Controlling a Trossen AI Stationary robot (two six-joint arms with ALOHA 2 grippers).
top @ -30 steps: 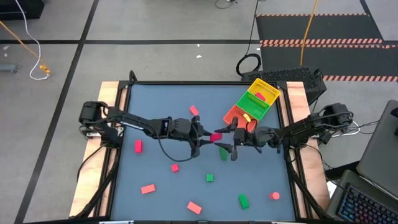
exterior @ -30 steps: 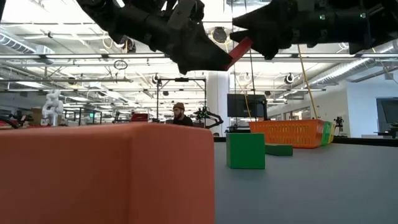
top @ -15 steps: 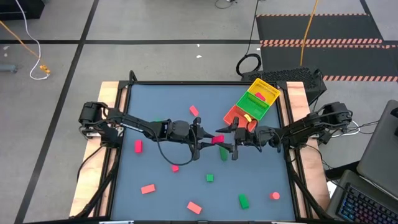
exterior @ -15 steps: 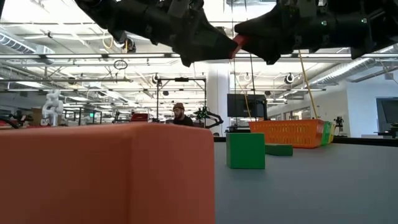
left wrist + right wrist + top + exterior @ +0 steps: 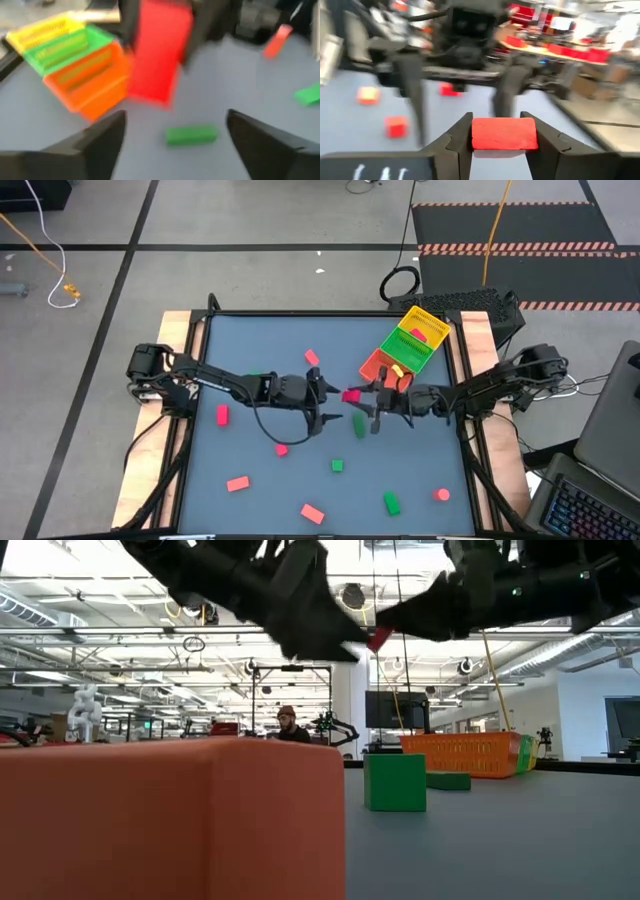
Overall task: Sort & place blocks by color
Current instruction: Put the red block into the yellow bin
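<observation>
The bench (image 5: 250, 340) carries the loose blocks spread across it, while the three-compartment tray (image 5: 404, 346) lies toward my right side at the far edge, its red end nearest the middle. That is why both my arms meet at mid-bench, just short of the tray: a red block (image 5: 351, 395) is carried in the air there, on the side from which the red compartment is closest.

My right end effector (image 5: 504, 136) is clenched on that red block (image 5: 504, 134), pinching it across its short sides so the long face lies level, which should let it drop flat into a compartment. My left end effector (image 5: 327, 402) is released, fingers (image 5: 95, 145) spread wide, facing the block and apart from it; I judge it is open so as not to drag on the piece.

A green block (image 5: 359, 426) lies on the bench right under the meeting point, untouched. Other red and green pieces wait nearer the front edge, among them a green cube (image 5: 338, 466) and a red bar (image 5: 237, 483).
</observation>
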